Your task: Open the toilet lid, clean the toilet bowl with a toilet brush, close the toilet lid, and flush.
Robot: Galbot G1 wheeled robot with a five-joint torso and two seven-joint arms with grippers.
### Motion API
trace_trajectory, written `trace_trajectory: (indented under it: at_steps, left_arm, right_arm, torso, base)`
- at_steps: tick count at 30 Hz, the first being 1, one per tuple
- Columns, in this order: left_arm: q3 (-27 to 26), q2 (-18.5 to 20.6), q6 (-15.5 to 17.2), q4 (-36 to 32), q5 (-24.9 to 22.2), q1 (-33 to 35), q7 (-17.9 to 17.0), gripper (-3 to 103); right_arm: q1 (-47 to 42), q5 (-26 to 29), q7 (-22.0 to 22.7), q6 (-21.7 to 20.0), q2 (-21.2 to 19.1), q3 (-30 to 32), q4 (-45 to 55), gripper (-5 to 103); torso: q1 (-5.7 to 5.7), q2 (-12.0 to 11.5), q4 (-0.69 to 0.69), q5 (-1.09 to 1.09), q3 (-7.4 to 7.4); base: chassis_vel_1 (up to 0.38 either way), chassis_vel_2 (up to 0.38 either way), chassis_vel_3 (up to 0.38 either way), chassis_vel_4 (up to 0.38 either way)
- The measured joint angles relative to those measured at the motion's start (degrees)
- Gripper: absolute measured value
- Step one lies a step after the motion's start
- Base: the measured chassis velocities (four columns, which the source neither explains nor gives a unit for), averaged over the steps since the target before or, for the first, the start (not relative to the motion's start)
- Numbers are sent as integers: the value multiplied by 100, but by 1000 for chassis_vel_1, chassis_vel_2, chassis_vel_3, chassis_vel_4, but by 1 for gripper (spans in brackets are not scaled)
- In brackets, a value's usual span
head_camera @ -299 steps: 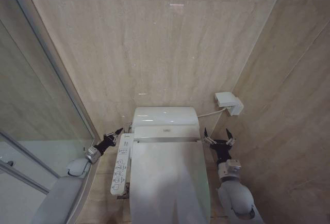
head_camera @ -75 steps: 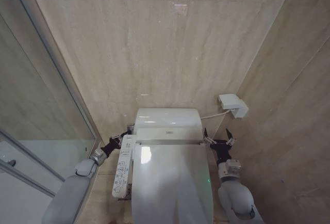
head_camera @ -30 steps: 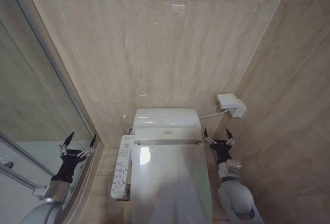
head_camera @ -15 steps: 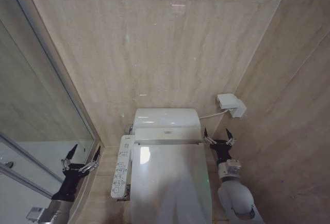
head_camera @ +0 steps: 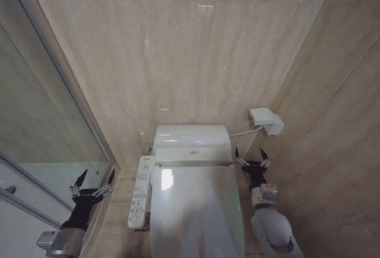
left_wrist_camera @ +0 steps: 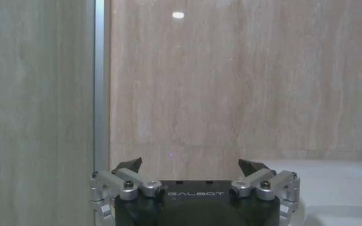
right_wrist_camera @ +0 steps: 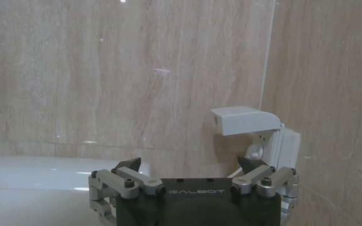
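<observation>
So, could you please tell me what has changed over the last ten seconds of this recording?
The left gripper has pulled away from the button panel beside the toilet bowl, out toward the robot's left and back, and now hangs by the shower glass, its jaws open and empty. Nothing was taken hold of or let go. The right gripper stayed open by the toilet's right side, and the toilet lid stayed closed.

left gripper [head_camera: 92, 178]: black body, two black pointed fingertips on silver linkage bars
left gripper face [left_wrist_camera: 195, 194]: black plate with white "GALBOT" lettering, silver links fixed with round screws
left wrist [head_camera: 54, 243]: silver-grey block behind a black neck
right gripper [head_camera: 250, 157]: same black and silver build
right gripper face [right_wrist_camera: 197, 192]: "GALBOT" lettering, screws at link joints
right forearm [head_camera: 271, 228]: smooth rounded grey shell, metal collar at wrist
</observation>
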Motion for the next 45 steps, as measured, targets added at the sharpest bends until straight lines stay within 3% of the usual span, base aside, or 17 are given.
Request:
trace_trajectory:
  at_steps: [13, 45]
  left_arm:
    - [196, 33, -172, 43, 167, -82, 132, 100]
    - [280, 3, -4, -69, 381, -140, 62, 100]
  right_arm:
    - [0, 0, 0, 0, 0, 0, 0, 100]
    - [0, 0, 0, 0, 0, 0, 0, 100]
  torso:
    - [0, 0, 0, 0, 0]
    - [0, 0, 0, 0, 0]
  base:
    - [0, 0, 0, 0]
    - [0, 0, 0, 0]
